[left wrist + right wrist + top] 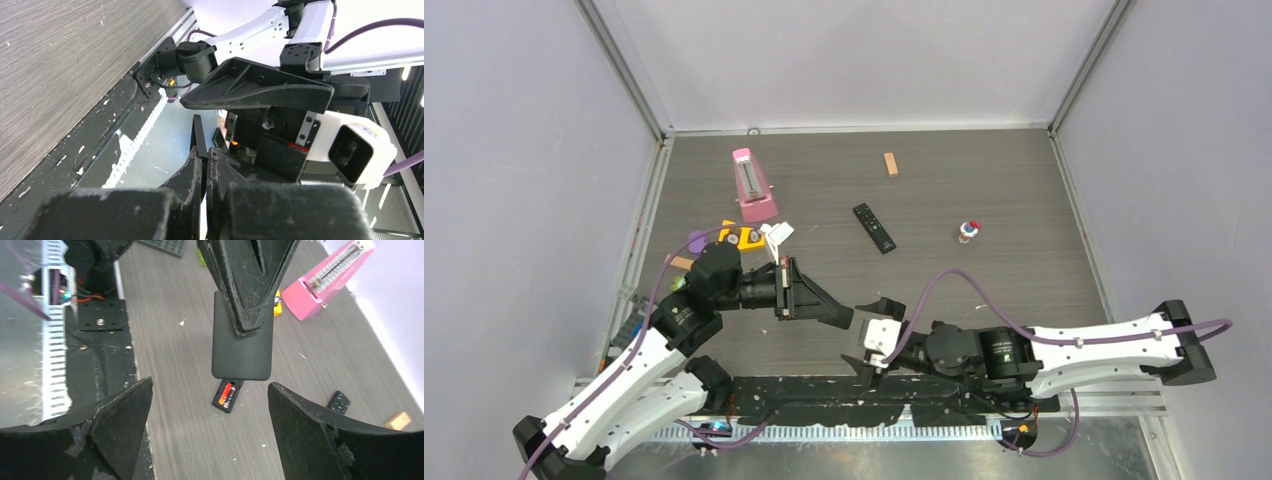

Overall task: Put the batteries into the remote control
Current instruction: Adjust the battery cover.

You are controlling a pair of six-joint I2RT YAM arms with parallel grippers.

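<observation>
Black plate (242, 347) clamped in left gripper (245, 329) | batteries (227, 394): red; side by side in open end of remote control (225, 409); showing past plate's lower edge | right gripper (210, 385): fingers spread wide; nothing between

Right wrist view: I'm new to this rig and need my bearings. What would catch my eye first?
At top centre, the left gripper is shut on a flat black plate. Just below the plate's lower edge, red batteries sit in a black compartment. The right gripper has its open fingers filling the bottom corners, and a pink metronome stands at upper right.
</observation>
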